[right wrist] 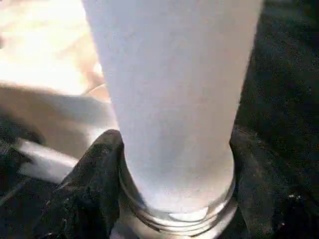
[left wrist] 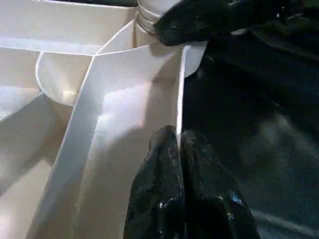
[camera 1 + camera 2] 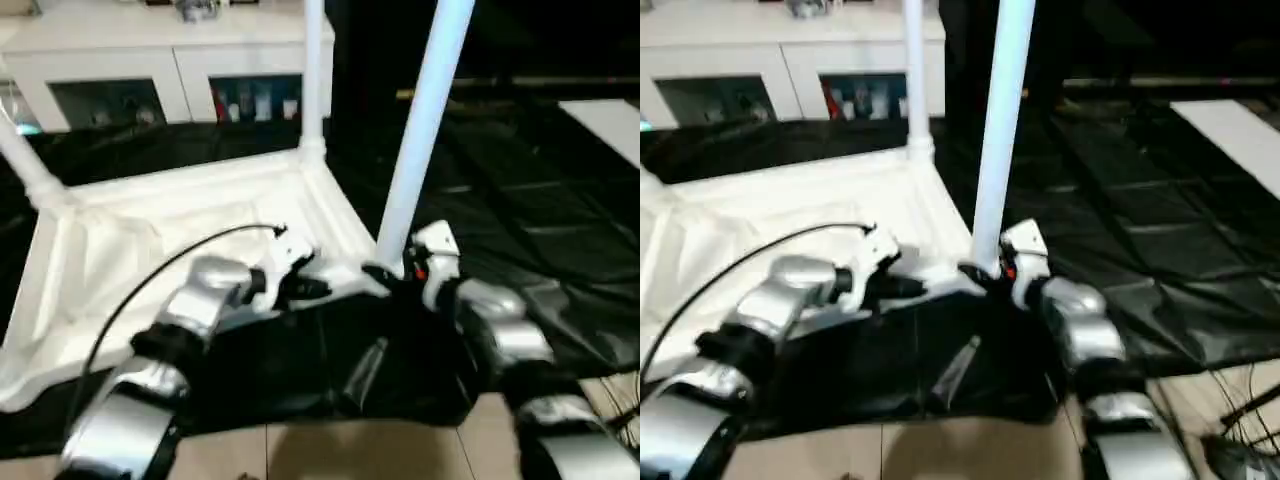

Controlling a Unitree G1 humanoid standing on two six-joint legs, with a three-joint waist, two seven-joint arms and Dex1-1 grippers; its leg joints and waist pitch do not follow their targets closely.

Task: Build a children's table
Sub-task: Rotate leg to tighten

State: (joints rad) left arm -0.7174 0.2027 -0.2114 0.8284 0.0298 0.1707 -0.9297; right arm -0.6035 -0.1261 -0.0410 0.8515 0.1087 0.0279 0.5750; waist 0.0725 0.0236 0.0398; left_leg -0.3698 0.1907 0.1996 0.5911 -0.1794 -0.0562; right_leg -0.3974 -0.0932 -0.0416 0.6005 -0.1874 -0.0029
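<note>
Two silver forearms reach in from the near edge over a black-draped work table [image 3: 520,250]. On that cloth lies the white table top [image 3: 150,250], upside down, its ribbed underside facing up. Three white legs can be counted standing up from its corners: one at the far left corner [image 3: 25,160], one at the far right corner [image 3: 314,70], and the near right leg [image 3: 425,120], which rises tilted a little to the right. A fourth may be out of sight. Behind stands one white cabinet [image 3: 150,60] with open shelves.

At the near right corner, the right gripper [image 1: 169,199] has its two black fingers narrowed around the base of the near right leg, just above its threaded collar. The left gripper [image 2: 178,149] pinches the thin near rim of the table top, one finger on each side, just beside that corner socket.
</note>
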